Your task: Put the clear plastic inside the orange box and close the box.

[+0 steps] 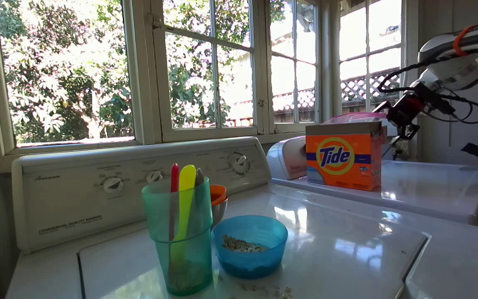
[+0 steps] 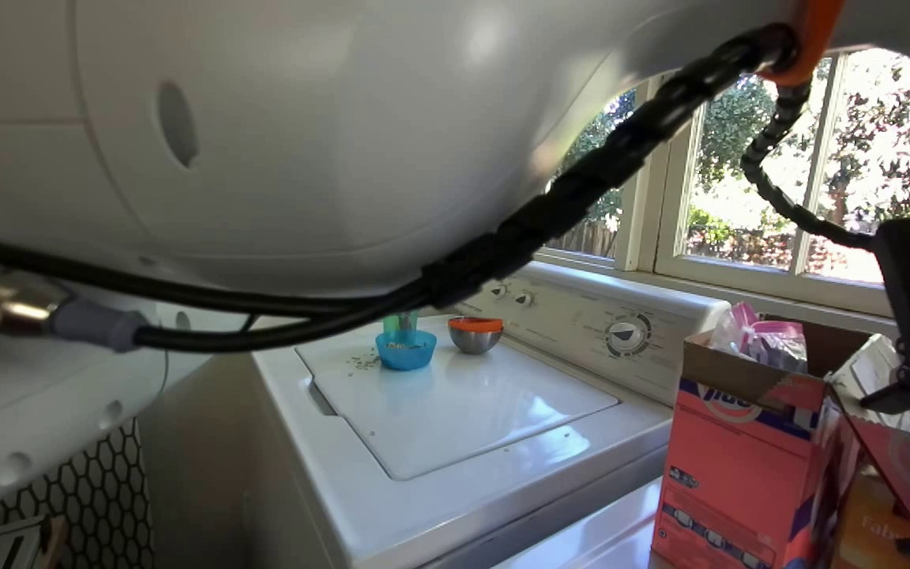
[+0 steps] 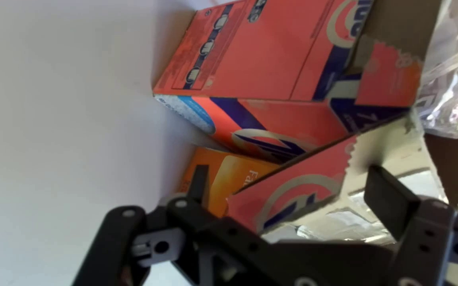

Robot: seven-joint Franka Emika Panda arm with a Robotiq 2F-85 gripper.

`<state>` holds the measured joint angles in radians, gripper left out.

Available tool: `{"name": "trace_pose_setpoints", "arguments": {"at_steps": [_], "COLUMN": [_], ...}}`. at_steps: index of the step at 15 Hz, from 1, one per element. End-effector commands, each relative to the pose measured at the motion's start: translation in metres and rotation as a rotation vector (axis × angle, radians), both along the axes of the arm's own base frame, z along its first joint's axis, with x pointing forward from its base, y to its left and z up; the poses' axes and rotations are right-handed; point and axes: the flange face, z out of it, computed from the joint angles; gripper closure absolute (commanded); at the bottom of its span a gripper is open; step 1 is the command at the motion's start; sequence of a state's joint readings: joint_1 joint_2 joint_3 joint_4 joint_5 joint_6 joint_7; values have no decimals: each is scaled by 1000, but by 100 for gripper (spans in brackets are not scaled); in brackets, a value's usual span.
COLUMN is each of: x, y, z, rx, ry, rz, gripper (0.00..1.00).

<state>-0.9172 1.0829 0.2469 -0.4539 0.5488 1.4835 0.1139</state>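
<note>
The orange Tide box (image 1: 342, 162) stands upright with its top open; it also shows in an exterior view (image 2: 727, 466) and the wrist view (image 3: 264, 51). Its lid flap (image 3: 300, 186) hangs outward from one rim. A clear plastic bag with a pink edge (image 2: 775, 344) sits in the box's mouth, its top above the rim; it shows in the wrist view (image 3: 449, 83) too. My gripper (image 3: 292, 190) is open, its fingers wide apart on either side of the lid flap. Whether either finger touches the flap I cannot tell. The bag's lower part is hidden inside the box.
An orange packet lettered "Fab" (image 3: 229, 174) stands beside the box, under the flap. A white rounded object (image 1: 288, 158) is behind the box. On the washer are a teal cup (image 1: 156, 216), a blue bowl (image 1: 249, 253) and a metal bowl (image 2: 475, 340).
</note>
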Motion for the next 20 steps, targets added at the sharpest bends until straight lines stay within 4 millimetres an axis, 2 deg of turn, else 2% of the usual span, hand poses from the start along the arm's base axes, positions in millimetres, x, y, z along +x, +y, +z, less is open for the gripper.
{"name": "trace_pose_setpoints", "arguments": {"at_steps": [1,9,13,15,16,19,20], "x": [-1,-24,-30,-24,-32,-29,-30], "y": [-11,-14,-26,-32,-31,-29,-23], "z": [7,41,60,65,62,64,59], "rx": [19,-184,-396,-490,-407,-419,-377], "ry": [-43,-272,-154,-124,-163,-165,-190], "rz": [-84,254,233,174,205,202,264], "gripper": [0,0,0,0,0,0,0]}}
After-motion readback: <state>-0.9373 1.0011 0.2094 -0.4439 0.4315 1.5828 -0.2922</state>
